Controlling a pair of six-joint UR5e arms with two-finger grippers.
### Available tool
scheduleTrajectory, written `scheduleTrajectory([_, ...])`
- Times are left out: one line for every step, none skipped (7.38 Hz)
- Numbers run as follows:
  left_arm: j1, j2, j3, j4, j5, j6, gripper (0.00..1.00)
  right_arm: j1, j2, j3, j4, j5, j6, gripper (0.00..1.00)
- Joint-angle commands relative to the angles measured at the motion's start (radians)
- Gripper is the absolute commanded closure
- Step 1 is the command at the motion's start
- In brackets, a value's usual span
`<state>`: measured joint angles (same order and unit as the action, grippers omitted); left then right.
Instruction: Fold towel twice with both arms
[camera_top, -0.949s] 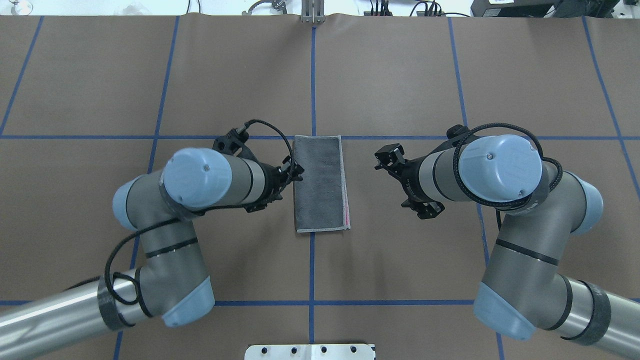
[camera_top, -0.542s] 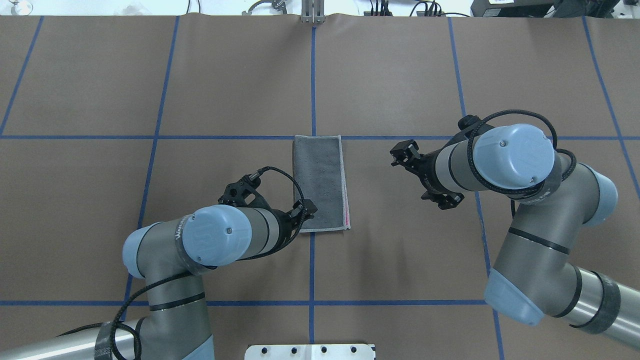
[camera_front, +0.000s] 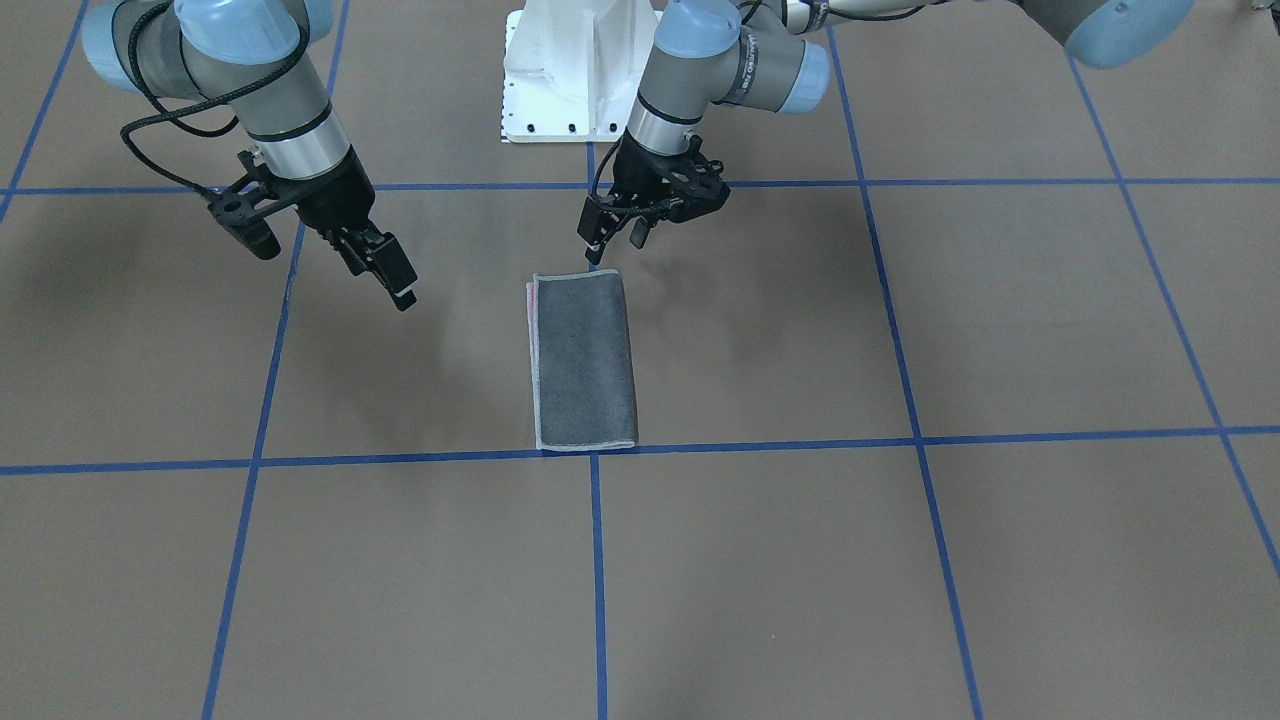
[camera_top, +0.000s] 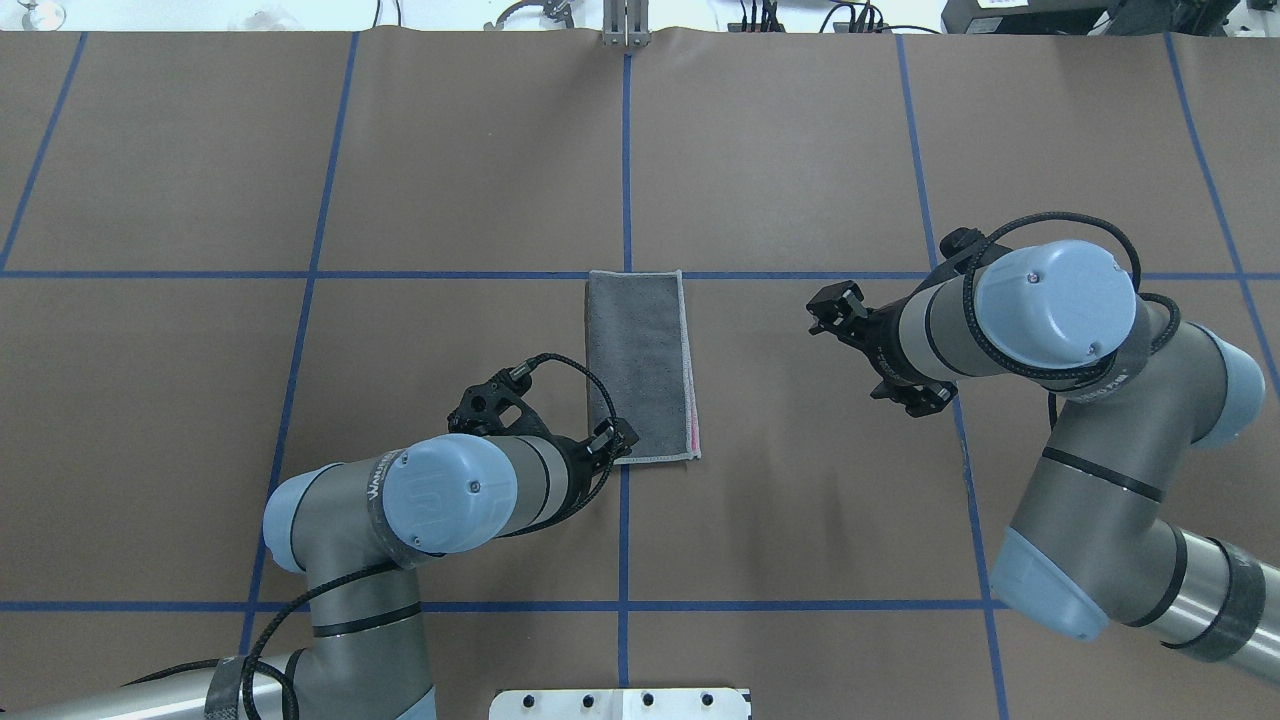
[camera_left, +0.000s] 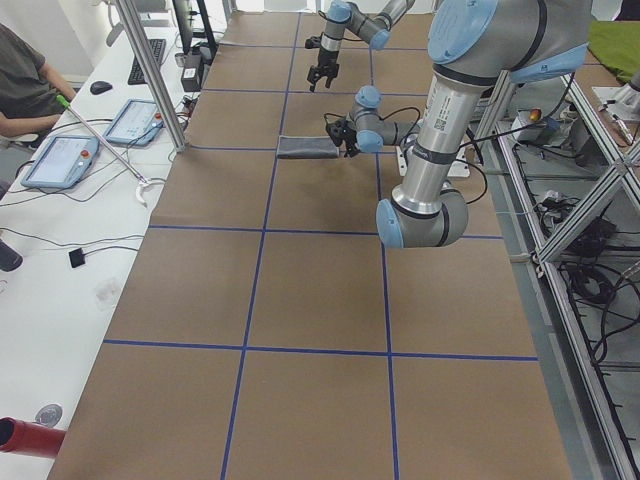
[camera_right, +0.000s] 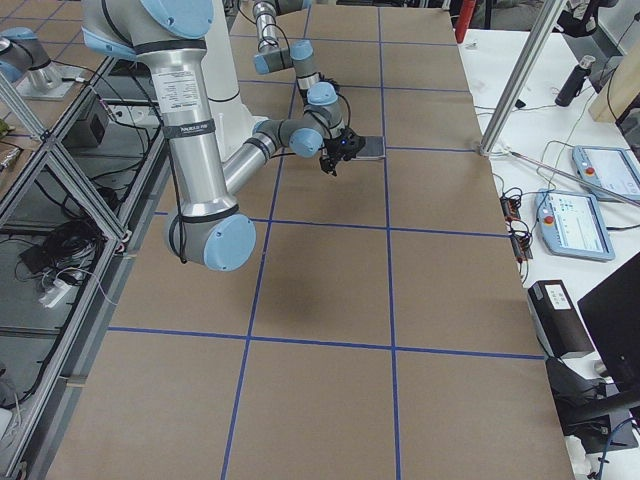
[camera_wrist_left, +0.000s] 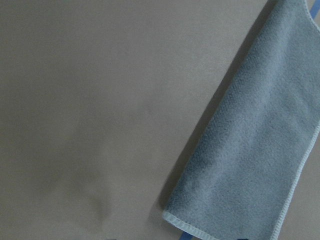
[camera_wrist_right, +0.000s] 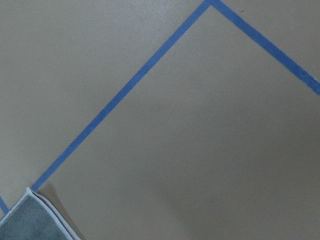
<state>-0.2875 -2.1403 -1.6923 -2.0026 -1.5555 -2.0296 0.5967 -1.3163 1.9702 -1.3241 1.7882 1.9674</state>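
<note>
The towel lies flat on the brown table, folded into a narrow strip with its dark grey face up and a thin pink line along its right edge. It also shows in the front view and the left wrist view. My left gripper hovers just over the towel's near-left corner; in the front view its jaws stand open and empty. My right gripper hangs open and empty above bare table, well off to the towel's right. The right wrist view catches only one towel corner.
Blue tape lines mark a grid on the table. The white pedestal base stands at the robot's edge, close behind the left gripper. An operator's bench with tablets runs along the table's far side.
My left gripper has moved along the towel's left edge toward the robot, to its near-left corner. My right gripper has drawn further right, away from the towel. The towel has not moved.
</note>
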Motion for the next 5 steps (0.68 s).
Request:
scheduleTrajectory([-0.008, -0.003, 0.016, -0.007, 0.0, 0.0, 0.41, 0.002, -0.003, -0.001, 0.0, -0.001, -0.002, 0.0])
scheduleTrajectory([-0.012, -0.009, 0.022, -0.007, 0.0, 0.009, 0.42, 0.002, -0.003, -0.001, 0.0, -0.003, -0.001, 0.0])
scheduleTrajectory([-0.015, -0.009, 0.025, -0.007, 0.0, 0.023, 0.43, 0.002, -0.003, -0.004, 0.0, -0.003, -0.002, 0.0])
scheduleTrajectory([-0.019, -0.012, 0.026, -0.007, 0.0, 0.023, 0.43, 0.003, -0.001, -0.011, -0.001, -0.003, -0.002, 0.0])
scheduleTrajectory([-0.025, -0.016, 0.034, -0.008, 0.0, 0.023, 0.44, 0.003, 0.0, -0.016, -0.003, -0.003, -0.002, 0.0])
